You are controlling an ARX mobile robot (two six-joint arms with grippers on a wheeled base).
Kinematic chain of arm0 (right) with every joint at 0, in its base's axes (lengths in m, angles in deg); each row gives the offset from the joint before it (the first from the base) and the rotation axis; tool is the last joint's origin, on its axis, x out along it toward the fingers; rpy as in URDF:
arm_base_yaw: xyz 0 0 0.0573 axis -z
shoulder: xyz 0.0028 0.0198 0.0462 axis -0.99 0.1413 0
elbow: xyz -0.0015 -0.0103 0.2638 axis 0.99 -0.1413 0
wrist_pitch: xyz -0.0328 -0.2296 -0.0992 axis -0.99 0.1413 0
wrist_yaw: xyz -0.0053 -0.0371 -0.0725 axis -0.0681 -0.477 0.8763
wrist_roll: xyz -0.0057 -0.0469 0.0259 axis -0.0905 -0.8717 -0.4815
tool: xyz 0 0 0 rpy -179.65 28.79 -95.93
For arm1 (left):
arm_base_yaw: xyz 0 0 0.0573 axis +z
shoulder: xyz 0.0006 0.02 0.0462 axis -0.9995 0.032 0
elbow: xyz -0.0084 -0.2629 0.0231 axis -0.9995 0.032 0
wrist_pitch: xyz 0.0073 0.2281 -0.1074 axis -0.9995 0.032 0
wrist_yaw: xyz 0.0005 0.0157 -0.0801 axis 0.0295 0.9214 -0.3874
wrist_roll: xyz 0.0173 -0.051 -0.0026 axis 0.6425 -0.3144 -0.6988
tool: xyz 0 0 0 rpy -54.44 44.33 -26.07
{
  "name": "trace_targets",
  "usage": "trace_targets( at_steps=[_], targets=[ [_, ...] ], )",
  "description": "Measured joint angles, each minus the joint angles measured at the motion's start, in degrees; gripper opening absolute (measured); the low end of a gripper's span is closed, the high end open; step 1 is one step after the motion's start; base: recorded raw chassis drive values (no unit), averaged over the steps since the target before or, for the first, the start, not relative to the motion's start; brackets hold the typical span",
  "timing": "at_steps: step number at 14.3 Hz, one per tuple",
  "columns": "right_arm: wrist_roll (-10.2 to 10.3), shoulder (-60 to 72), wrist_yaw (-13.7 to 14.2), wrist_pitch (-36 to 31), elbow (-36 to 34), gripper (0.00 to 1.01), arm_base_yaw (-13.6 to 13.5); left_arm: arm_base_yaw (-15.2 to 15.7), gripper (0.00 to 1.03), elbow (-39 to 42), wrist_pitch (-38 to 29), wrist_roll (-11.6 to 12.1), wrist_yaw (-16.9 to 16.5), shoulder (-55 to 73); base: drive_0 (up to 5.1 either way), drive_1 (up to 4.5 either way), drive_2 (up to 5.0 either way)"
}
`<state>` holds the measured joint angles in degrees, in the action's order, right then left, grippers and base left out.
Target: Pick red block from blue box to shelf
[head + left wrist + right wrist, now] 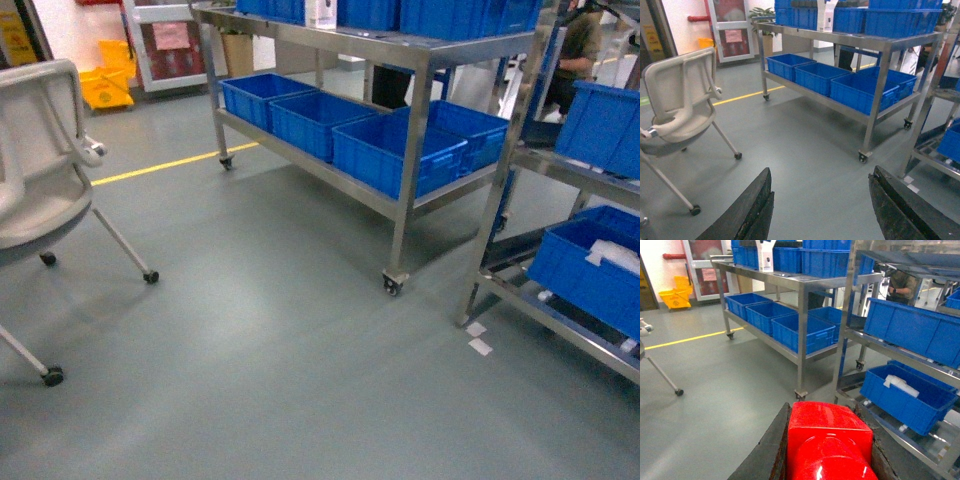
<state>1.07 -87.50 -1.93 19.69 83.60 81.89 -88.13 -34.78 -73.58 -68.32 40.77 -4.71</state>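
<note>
In the right wrist view the glossy red block (827,435) fills the space between the two dark fingers, its round stud facing the camera. My right gripper (826,412) is shut on it, held above the grey floor. Just ahead and to the right stands the steel shelf (845,330), with dark blue crates on its tiers; it also shows at the right edge of the head view as the shelf (497,200). My left gripper (821,171) hangs open over bare floor with nothing between its fingers. The blue box is out of view. Neither gripper shows in the head view.
A long wheeled steel rack (420,45) with dark blue crates (395,150) stands ahead. A white wheeled chair (40,170) is at the left. A yellow floor line (170,163) and a yellow mop bucket (105,85) lie beyond. A person (580,50) stands at the back right.
</note>
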Motion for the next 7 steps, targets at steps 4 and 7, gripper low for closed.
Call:
trace_targets(
  at_steps=[4, 7],
  targets=[
    [0.00, 0.00, 0.00, 0.00, 0.00, 0.28, 0.00, 0.00, 0.57, 0.00, 0.00, -0.02, 0.00, 0.00, -1.1, -1.14, -1.1],
    [0.00, 0.00, 0.00, 0.00, 0.00, 0.28, 0.00, 0.00, 0.82, 0.00, 0.00, 0.00, 0.00, 0.00, -1.2, -1.17, -1.2]
  ],
)
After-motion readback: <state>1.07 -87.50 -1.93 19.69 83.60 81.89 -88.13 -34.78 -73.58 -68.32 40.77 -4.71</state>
